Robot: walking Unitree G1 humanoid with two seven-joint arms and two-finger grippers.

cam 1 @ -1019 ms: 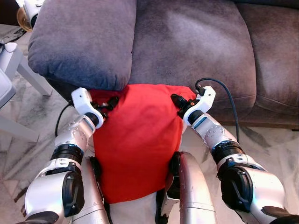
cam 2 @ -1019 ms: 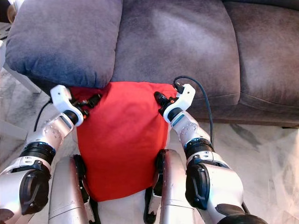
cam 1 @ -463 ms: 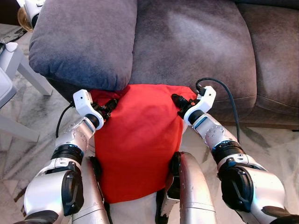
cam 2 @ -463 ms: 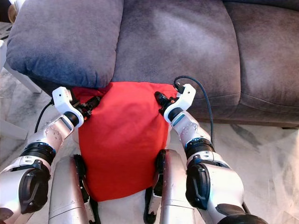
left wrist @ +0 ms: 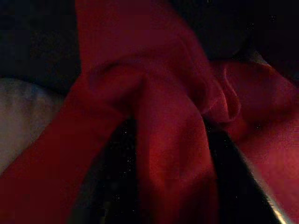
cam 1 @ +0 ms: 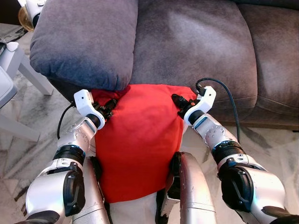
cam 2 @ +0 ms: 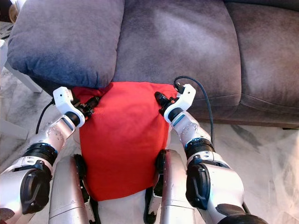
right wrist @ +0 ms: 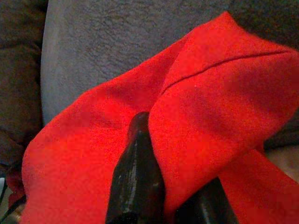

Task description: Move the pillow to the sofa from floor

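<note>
Partly hidden under sofa (cam 1: 187,42) armrest, red pillow (cam 1: 138,144), left fingers (cam 1: 108,107) and right fingers (cam 1: 179,101) pinching its corners.

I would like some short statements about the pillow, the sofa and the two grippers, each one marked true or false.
1. The red pillow is held by both grippers. True: the left gripper pinches its one top corner, the right gripper the other.
2. The pillow lies fully on the sofa seat. False: it hangs in front of the grey sofa, its top edge at the seat's front.
3. The pillow is blue. False: it is red.
4. The right gripper's fingers clamp a fold of red cloth. True.
</note>
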